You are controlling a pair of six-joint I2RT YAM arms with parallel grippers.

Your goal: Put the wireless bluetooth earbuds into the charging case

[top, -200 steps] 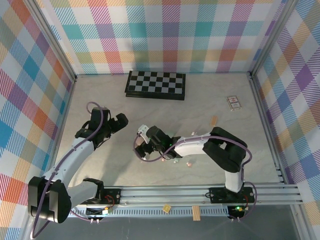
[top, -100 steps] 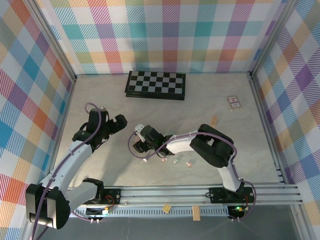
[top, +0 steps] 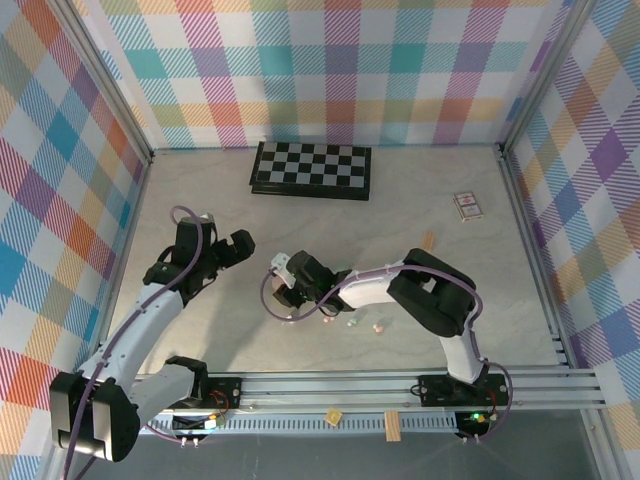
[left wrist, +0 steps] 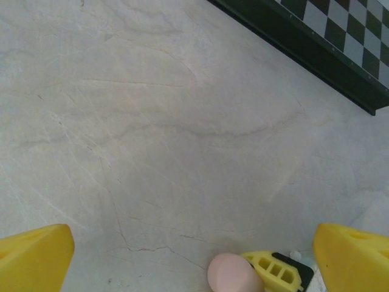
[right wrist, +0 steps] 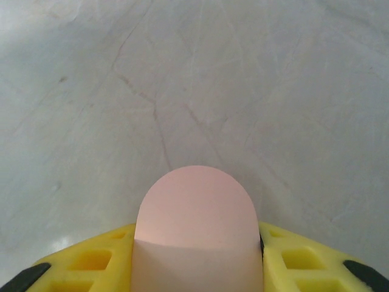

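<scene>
Pink case (right wrist: 194, 213) gripped by right hand (right wrist: 194, 246); left hand (left wrist: 194, 255) spread.

Right claw (right wrist: 196, 240): closed since prior frames.
Jaws, formerly spread wide, now press both sides of the pink case (right wrist: 196, 210); right arm elbow has drawn slightly leftward, nearer the claw.

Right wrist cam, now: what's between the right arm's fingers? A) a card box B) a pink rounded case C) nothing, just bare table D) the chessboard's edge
B: in the right wrist view the pink case fills the gap between the right arm's yellow fingers, with both pressed against its sides.
</scene>
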